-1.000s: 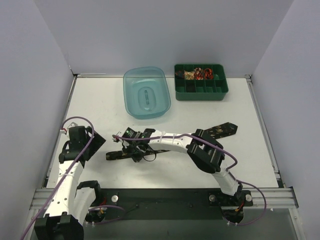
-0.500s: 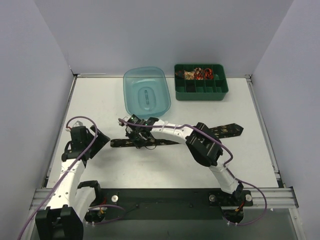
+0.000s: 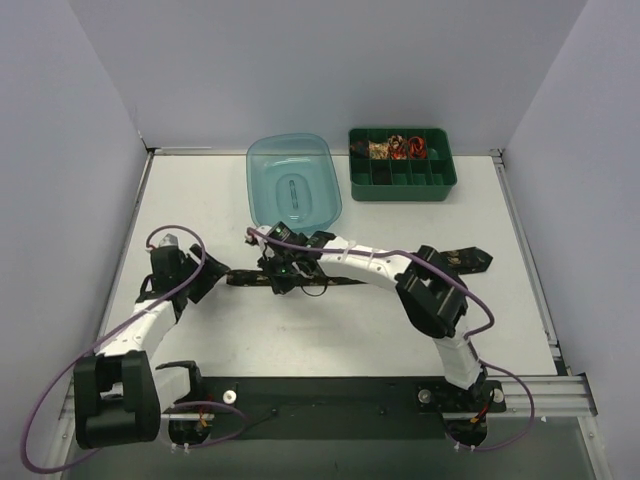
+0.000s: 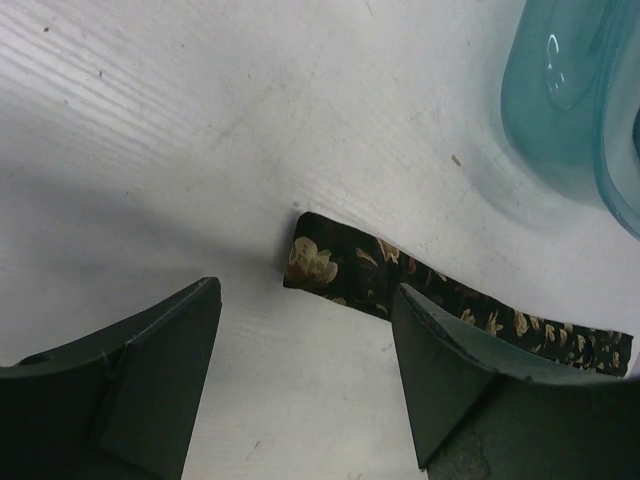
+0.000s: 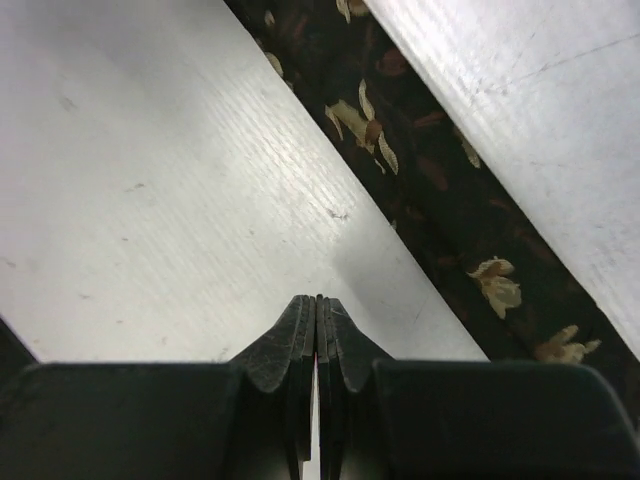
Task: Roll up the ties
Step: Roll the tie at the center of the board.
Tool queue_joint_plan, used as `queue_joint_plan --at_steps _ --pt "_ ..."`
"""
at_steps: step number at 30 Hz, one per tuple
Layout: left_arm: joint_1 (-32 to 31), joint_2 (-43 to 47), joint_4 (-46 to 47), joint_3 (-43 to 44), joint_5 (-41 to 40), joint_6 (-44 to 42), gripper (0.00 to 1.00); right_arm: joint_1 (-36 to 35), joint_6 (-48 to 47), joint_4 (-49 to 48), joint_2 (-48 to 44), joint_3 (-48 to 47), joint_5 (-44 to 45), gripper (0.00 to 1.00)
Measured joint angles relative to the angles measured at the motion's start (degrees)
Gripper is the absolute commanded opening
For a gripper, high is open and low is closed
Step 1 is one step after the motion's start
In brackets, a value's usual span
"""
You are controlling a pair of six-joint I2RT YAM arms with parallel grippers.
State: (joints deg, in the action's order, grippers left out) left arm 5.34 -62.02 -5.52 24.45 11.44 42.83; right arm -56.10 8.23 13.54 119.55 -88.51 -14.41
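Observation:
The black tie with gold-tan flowers point(image 3: 345, 280) lies flat across the table, its wide pointed end at the right point(image 3: 470, 259). Its narrow end point(image 4: 325, 263) lies just ahead of my left gripper point(image 4: 305, 295), which is open and empty, with one finger on each side of that end. In the top view the left gripper point(image 3: 210, 277) is at the tie's left tip. My right gripper point(image 5: 318, 300) is shut with nothing between its fingers, tips down at the table beside the tie point(image 5: 420, 170). In the top view it point(image 3: 280, 274) sits over the tie's left part.
A clear blue tub point(image 3: 293, 185) stands behind the tie and shows in the left wrist view point(image 4: 585, 110). A green divided tray point(image 3: 402, 180) at the back right holds small red and beige rolled coils point(image 3: 397, 148). Purple cables loop along both arms.
My left gripper has swung up and right to the tie's narrow end. My right gripper has moved away from the front edge, and the tie now lies straighter and farther back.

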Motion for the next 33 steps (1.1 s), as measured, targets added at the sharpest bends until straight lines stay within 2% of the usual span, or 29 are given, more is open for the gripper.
queue_joint_plan --at_steps 3,6,15,16,24,29,33 --pt "-0.5 -3.6 3.3 0.0 0.7 0.0 0.72 0.7 0.9 -0.5 -4.3 0.7 -0.5 0.00" --pt "-1.6 -7.1 6.3 0.0 1.1 0.1 0.59 2.3 1.7 -1.4 -7.7 0.7 -1.3 0.00" --pt "-4.0 -12.3 12.2 0.0 0.3 0.4 0.53 5.1 3.8 -1.8 -9.1 0.2 -1.5 0.00" --pt "-4.2 -12.9 12.7 0.0 0.1 0.5 0.48 5.1 3.9 -1.8 -9.0 0.1 -1.5 0.00" --pt "-5.7 -18.0 19.3 -0.1 -1.1 1.1 0.27 5.0 4.7 -1.9 -2.4 -7.0 -2.6 0.00" --pt "-6.7 -18.0 20.0 -0.7 -1.3 0.8 0.13 4.7 4.5 -1.3 3.4 -11.2 -2.6 0.00" --pt "-6.8 -17.4 20.2 -0.7 -1.8 -0.1 0.09 4.3 4.3 -0.6 7.3 -13.9 -2.1 0.00"
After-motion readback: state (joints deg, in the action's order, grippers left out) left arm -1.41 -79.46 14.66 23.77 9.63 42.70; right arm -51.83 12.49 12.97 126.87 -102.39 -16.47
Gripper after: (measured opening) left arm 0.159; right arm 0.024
